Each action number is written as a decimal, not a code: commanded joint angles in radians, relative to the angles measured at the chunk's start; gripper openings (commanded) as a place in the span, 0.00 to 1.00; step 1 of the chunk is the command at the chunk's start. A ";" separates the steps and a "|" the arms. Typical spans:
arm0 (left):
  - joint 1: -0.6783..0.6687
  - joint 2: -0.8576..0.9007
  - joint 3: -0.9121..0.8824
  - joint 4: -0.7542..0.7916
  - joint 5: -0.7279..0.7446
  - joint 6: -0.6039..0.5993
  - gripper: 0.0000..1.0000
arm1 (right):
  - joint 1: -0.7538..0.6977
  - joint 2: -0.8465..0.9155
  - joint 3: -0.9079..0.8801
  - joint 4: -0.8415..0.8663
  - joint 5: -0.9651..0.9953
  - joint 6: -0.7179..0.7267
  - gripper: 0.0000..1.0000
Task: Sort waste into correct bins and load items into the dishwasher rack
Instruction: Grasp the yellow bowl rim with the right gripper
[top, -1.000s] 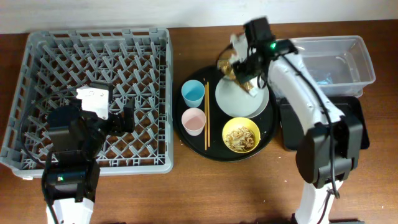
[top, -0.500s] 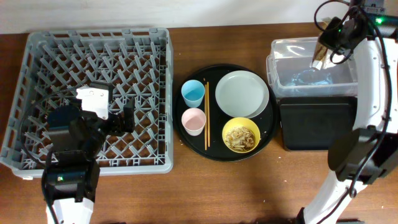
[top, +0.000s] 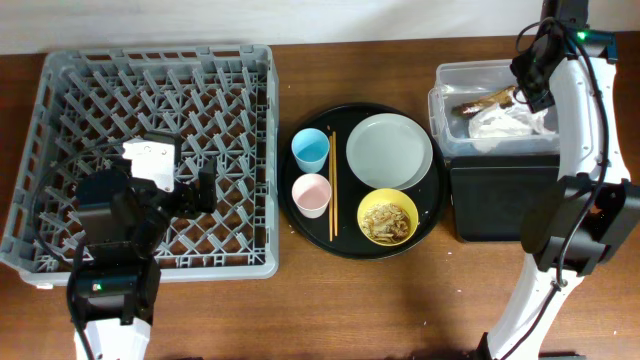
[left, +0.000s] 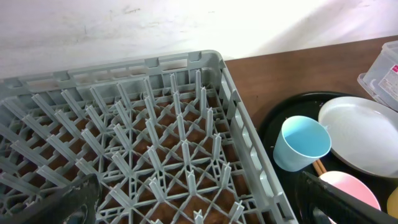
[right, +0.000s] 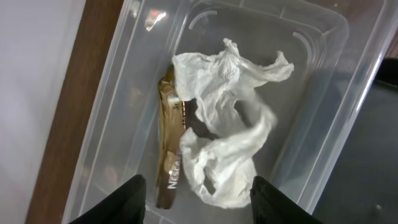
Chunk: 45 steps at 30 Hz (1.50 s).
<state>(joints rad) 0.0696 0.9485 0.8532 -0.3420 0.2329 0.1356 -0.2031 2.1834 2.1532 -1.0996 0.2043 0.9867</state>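
My right gripper (top: 528, 82) hovers over the clear tub (top: 445, 100), open (right: 199, 208) with nothing between its fingers. Beneath it a crumpled white tissue (right: 227, 143) and a brown-and-gold wrapper (right: 168, 149) lie on the tub floor. My left gripper (top: 198, 192) stands wide open (left: 199, 214) above the grey dishwasher rack (top: 160, 52), holding nothing. On the round black tray (top: 432, 212) sit a pale plate (top: 389, 150), a yellow bowl (top: 388, 218) with beige scraps, a blue cup (top: 311, 150), a pink cup (top: 311, 194) and chopsticks (top: 333, 185).
A shallow black rectangular tray (top: 505, 200) lies just in front of the clear tub. The rack fills the table's left side, with the round tray between it and the bins. Brown tabletop runs along the front edge.
My right arm swung from the plate to above the clear tub and its jaws opened. The tissue and wrapper now lie in the tub. The left arm has not moved.
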 joint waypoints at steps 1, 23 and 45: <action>-0.003 0.001 0.013 0.002 0.014 0.009 0.99 | 0.001 -0.084 -0.001 -0.002 -0.074 -0.294 0.60; -0.003 0.001 0.013 -0.289 0.014 0.009 0.99 | 0.516 -0.324 -0.328 -0.328 -0.407 -0.659 0.54; -0.003 0.001 0.013 -0.301 0.014 0.009 0.99 | 0.739 -0.214 -0.782 0.103 -0.284 -0.466 0.31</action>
<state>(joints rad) 0.0696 0.9493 0.8551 -0.6399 0.2329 0.1356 0.5327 1.9350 1.3750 -1.0092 -0.0719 0.5358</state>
